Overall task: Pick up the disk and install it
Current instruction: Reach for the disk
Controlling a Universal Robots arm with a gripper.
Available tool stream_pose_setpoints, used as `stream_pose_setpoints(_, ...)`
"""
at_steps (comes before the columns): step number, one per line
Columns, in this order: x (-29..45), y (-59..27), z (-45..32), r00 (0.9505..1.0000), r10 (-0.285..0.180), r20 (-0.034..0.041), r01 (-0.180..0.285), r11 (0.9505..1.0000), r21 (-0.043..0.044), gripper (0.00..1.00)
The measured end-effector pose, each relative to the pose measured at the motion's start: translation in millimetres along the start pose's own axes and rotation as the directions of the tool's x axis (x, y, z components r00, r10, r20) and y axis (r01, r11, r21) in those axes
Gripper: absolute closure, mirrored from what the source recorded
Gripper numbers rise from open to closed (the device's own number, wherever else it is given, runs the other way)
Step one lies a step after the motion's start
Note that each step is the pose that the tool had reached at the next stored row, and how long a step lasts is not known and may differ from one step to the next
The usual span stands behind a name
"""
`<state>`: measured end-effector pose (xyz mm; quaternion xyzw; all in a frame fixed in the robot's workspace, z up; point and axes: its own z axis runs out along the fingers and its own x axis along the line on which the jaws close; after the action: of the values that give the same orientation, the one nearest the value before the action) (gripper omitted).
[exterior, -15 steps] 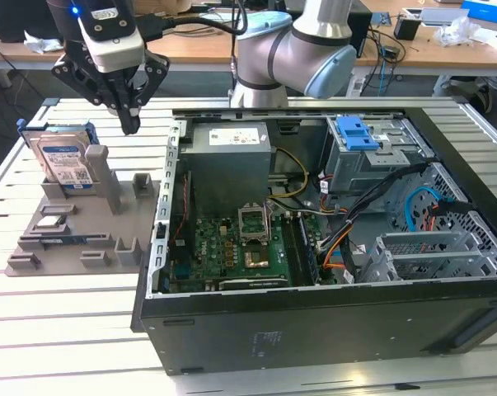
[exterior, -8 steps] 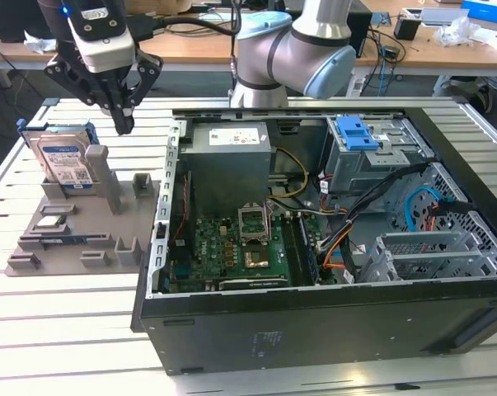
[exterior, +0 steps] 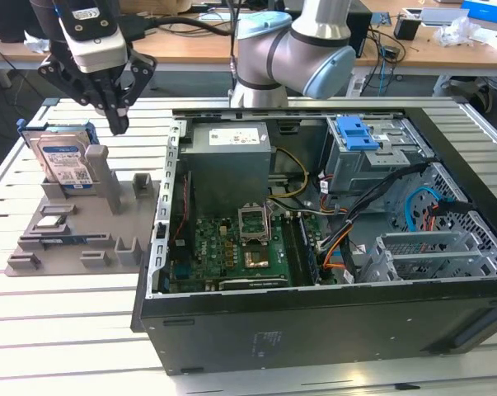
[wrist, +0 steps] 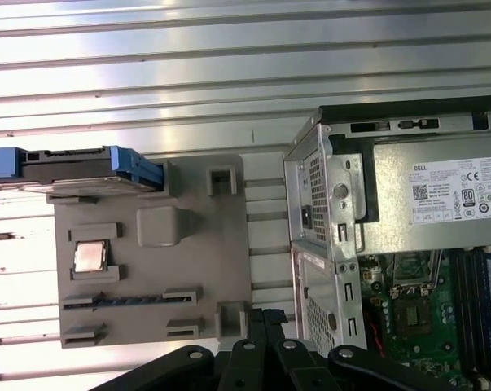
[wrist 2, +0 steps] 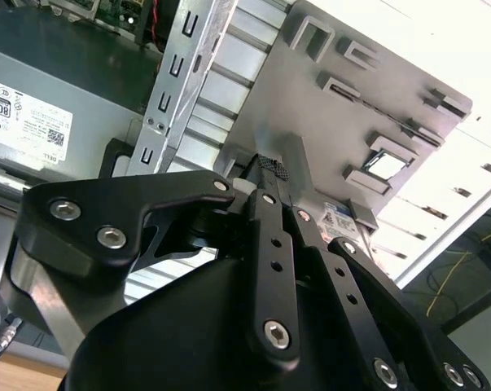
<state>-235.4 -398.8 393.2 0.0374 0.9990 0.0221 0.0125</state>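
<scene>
The robot's gripper hangs over the far end of a grey fixture tray. Its black fingers are drawn together into a single downward point and hold nothing. In both wrist views the closed fingers show no gap and no object between them.

The largest object is an open desktop computer case, lying on its side on a slatted aluminium table. It takes up the exterior view's right and centre. Inside it, a grey power-supply box sits against the wall nearest the tray.

The grey fixture tray lies on the exterior view's left, just beside the case.

The disk stands on edge in a slot at the tray's far corner, its white and blue label facing the exterior camera. It has not been picked up. Its top edge runs across the exterior view, roughly along the tray's far side. In the first wrist view the disk appears edge-on as a thin strip, with its blue bracket at the end.

The disk lies to the exterior view's left of the fingertips. Its top edge is about level with them, near but not touching.

A small processor chip rests in a tray pocket.
</scene>
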Motion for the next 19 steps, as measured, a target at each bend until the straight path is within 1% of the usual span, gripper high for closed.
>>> stream_pose_setpoints(3,2.0,-0.1,-0.1,1.0000,0.000,0.0000,0.000,1.0000,0.0001,0.89)
stream_pose_setpoints(5,5.0,-0.4,-0.1,1.0000,0.000,0.0000,0.000,1.0000,0.0000,0.89)
stream_pose_setpoints(15,12.9,-1.0,-0.4,1.0000,0.000,0.0000,0.000,1.0000,0.0000,0.89)
stream_pose_setpoints(19,17.2,-1.3,-0.5,1.0000,0.000,0.0000,0.000,1.0000,0.0000,0.89)
